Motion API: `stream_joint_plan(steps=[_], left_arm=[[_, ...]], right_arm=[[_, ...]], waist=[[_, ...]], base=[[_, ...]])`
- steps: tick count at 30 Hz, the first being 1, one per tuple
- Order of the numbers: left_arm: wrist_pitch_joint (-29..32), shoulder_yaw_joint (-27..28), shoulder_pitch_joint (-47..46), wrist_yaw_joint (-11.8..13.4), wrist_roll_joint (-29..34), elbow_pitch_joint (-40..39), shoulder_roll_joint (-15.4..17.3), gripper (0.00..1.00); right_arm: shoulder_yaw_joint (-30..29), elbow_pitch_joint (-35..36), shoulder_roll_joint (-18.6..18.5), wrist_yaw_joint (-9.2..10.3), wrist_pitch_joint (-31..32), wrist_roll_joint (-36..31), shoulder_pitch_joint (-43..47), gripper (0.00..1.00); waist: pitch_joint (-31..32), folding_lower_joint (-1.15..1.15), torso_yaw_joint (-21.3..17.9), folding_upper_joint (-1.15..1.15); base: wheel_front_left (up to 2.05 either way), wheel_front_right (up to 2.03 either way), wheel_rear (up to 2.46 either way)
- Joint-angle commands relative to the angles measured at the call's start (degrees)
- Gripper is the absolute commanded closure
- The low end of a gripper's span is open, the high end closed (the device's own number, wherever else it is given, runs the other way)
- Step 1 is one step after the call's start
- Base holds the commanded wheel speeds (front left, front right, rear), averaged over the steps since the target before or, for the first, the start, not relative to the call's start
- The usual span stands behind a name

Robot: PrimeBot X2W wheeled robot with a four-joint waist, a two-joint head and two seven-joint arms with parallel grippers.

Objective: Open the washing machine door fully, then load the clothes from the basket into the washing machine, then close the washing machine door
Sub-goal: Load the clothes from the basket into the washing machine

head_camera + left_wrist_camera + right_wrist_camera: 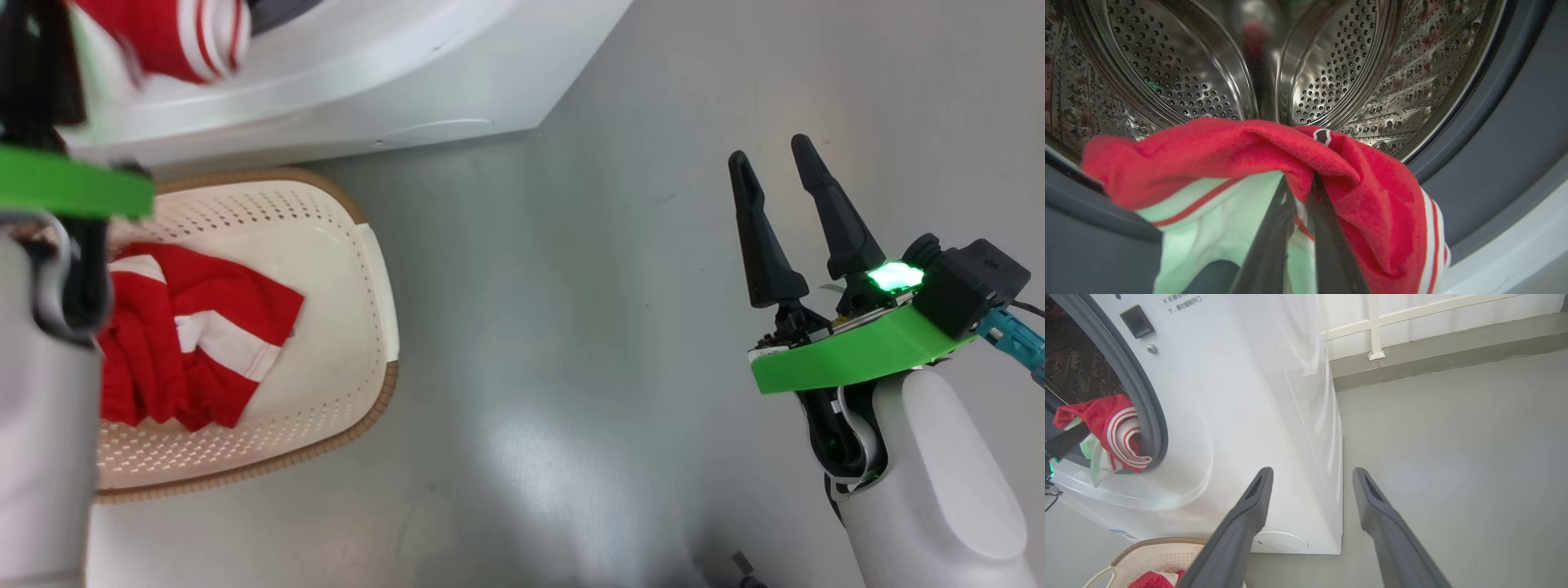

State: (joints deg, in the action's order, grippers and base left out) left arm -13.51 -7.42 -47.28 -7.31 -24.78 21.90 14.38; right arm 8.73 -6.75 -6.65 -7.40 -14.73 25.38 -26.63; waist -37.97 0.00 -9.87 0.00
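The washing machine (1229, 416) takes up the 11 o'clock part of the head view. Its round mouth stands uncovered, so I judge the door-opening step done, with the door swung aside. Beyond the grey door seal (1152, 401), the steel drum (1331, 61) lies straight ahead of the left wrist camera, and its floor is hidden behind cloth.

The basket (326, 245) sits on the grey floor (612, 327) at 9 o'clock in the head view, just in front of the machine. A second red garment (188, 343) with white bands lies crumpled in it.

A red jersey (1208, 155) with white stripes hangs at the low edge of the mouth, at about 5 o'clock of the opening in the right wrist view. It is partly over the seal and not yet dropped into the drum. The left gripper (1300, 192) pinches this jersey with its fingers drawn nearly together.

The right gripper (771, 151) hovers at 3 o'clock in the head view, spread wide with nothing in it, well apart from the basket.

Loading looks roughly half done. What is left is to release this piece inside, fetch the one in the basket, and shut the door
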Motion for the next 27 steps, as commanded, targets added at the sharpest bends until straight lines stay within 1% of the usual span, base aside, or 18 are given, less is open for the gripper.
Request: stream_joint_plan(steps=[1, 2, 8, 12, 15, 18, 22, 23, 24, 25, 26, 27], left_arm=[[0.9, 1.4, -3.8, -0.2, 0.2, 0.8, 2.8, 1.0], [0.9, 1.4, -3.8, -0.2, 0.2, 0.8, 2.8, 1.0], [2.4, -0.4, -14.6, -0.2, 0.6, 10.0, 3.8, 1.0], [2.1, -2.0, -21.9, -0.2, 0.7, 16.2, 4.8, 1.0], [0.6, -2.1, -26.9, -0.1, 1.3, 20.0, 5.2, 1.0], [-0.8, -1.8, -31.0, 0.8, 2.6, 23.1, 5.8, 1.0], [-1.3, -2.2, -33.6, 1.9, 4.6, 27.0, 5.8, 1.0], [-1.3, -3.0, -34.1, 2.0, 5.3, 29.7, 5.5, 0.93], [-0.4, -3.2, -34.2, 2.1, 5.2, 31.7, 5.1, 0.62], [0.4, -3.3, -34.3, 2.4, 5.0, 33.4, 4.6, 0.22], [0.6, -3.4, -34.4, 2.6, 4.9, 34.6, 4.2, 0.0], [0.6, -3.5, -34.5, 2.6, 4.8, 35.5, 3.8, 0.0]], right_arm=[[1.1, 1.5, 0.7, -0.09, -0.3, 0.5, 1.9, 0.0], [1.1, 1.5, 0.7, -0.09, -0.3, 0.5, 1.9, 0.0], [1.1, 1.9, 1.3, -0.09, -0.3, 0.6, 1.3, 0.0], [1.2, 2.1, 1.7, -0.09, -0.3, 0.5, 1.1, 0.0], [1.0, 2.2, 2.0, -0.09, -0.3, 0.5, 1.0, 0.0], [0.9, 2.3, 2.2, -0.09, -0.3, 0.4, 1.0, 0.0], [0.9, 2.4, 2.4, -0.09, -0.3, 0.4, 1.1, 0.0], [0.8, 2.4, 2.4, -0.09, -0.3, 0.3, 1.2, 0.0], [0.8, 2.3, 2.4, -0.09, -0.3, 0.2, 1.3, 0.0], [0.7, 2.2, 2.4, -0.09, -0.3, 0.2, 1.3, 0.0], [0.7, 2.1, 2.4, -0.09, -0.3, 0.1, 1.3, 0.0], [0.7, 2.0, 2.4, -0.09, -0.3, 0.1, 1.3, 0.0]], waist=[[-1.1, 0.0, -0.9, 0.0], [-1.1, 0.0, -0.9, 0.0], [-3.4, 0.0, -2.9, 0.0], [-4.9, 0.0, -4.1, 0.0], [-5.5, 0.0, -4.8, 0.0], [-5.9, 0.0, -5.3, 0.0], [-6.1, 0.0, -5.6, 0.0], [-6.0, 0.0, -5.6, 0.0], [-5.9, 0.0, -5.5, 0.0], [-5.8, 0.0, -5.3, 0.0], [-5.7, 0.0, -5.2, 0.0], [-5.6, 0.0, -5.0, 0.0]], base=[[0.0, 0.0, 0.0], [0.0, 0.0, 0.0], [0.0, 0.0, 0.0], [0.0, 0.0, 0.0], [0.0, 0.0, 0.0], [0.0, 0.0, 0.0], [0.0, 0.0, 0.0], [0.0, 0.0, 0.0], [0.0, 0.0, 0.0], [0.0, 0.0, 0.0], [0.0, 0.0, 0.0], [0.0, 0.0, 0.0]])
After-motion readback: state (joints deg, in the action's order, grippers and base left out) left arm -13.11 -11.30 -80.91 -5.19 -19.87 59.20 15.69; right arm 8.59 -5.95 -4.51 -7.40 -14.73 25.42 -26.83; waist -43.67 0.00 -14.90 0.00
